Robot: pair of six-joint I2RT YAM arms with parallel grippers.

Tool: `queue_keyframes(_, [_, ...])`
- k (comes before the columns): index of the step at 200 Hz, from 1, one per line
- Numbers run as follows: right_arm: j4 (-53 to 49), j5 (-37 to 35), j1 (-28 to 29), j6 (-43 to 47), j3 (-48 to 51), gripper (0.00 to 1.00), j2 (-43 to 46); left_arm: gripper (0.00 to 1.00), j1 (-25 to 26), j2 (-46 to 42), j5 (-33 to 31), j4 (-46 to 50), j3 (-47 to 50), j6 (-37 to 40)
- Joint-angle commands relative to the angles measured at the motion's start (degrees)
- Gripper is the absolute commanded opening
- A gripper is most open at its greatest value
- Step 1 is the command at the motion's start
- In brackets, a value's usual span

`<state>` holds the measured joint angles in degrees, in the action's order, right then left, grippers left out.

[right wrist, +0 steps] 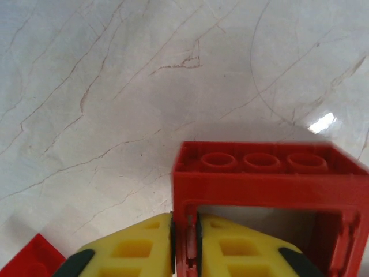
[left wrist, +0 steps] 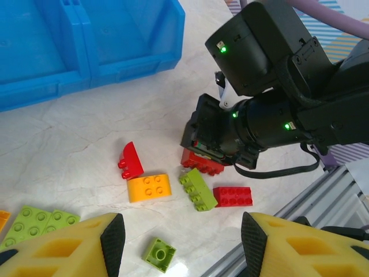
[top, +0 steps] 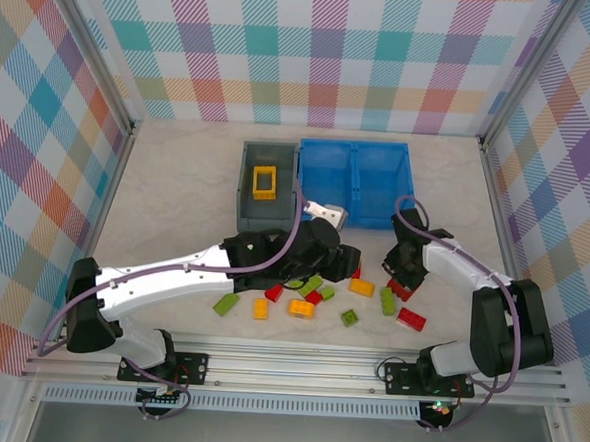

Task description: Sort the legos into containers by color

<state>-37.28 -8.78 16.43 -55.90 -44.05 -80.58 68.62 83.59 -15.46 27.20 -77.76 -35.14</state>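
My right gripper (right wrist: pixel 185 242) is shut on one side wall of a red open lego frame (right wrist: pixel 259 179), which stands on the marble table. From above, the right gripper (top: pixel 404 275) sits right of centre with the red frame (top: pixel 399 290) under it. Lying around are red, lime green and orange legos: an orange brick (left wrist: pixel 149 187), a curved red brick (left wrist: pixel 131 160), a long green brick (left wrist: pixel 198 189), a red brick (left wrist: pixel 233 196). My left gripper (left wrist: pixel 179 239) hangs open over a small upturned green brick (left wrist: pixel 159 254). A yellow frame (top: pixel 265 182) lies in the grey bin (top: pixel 247 193). The blue bin (top: pixel 355 182) stands beside it.
The left arm (top: pixel 202 270) stretches across the front of the table toward the centre. More legos (top: pixel 302 308) lie scattered in front of it. A metal rail (top: pixel 296 366) runs along the near edge. Checked walls enclose the table on three sides.
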Motion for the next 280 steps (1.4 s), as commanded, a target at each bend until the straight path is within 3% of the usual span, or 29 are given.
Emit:
queue_keyframes(1, [-3.24,-2.81,0.53,3.12,-3.25,0.13,3.24,0.58,0.65,-2.59,-3.34,1.73,-1.50,0.47])
queue_keyframes(22, [-5.37,-5.30,2.52,7.77,-9.07,0.12,6.68,0.59,0.60,-2.85,-6.17,3.27,-4.48,0.50])
queue_keyframes(50, [-1.90,-0.69,2.55,19.20,-20.25,0.14,3.78,0.60,-0.37,-1.98,-9.44,3.56,-9.18,1.63])
queue_keyframes(90, [-4.23,3.79,1.31,32.03,-40.87,0.13,-12.53,0.60,-4.42,1.07,-11.02,3.16,-14.03,2.72])
queue_keyframes(131, [-8.73,2.53,-0.91,41.64,-57.62,0.12,-29.00,0.60,-7.00,2.64,-9.44,0.95,-15.31,2.87])
queue_keyframes(239, [-14.89,-3.43,-2.54,46.50,-78.30,0.15,-54.35,0.60,-7.62,2.21,-7.91,0.33,-11.08,2.33])
queue_keyframes(280, [-17.69,-4.01,-2.54,45.55,-83.74,0.34,-58.12,0.60,-7.62,0.33,-7.98,0.67,-7.39,0.66])
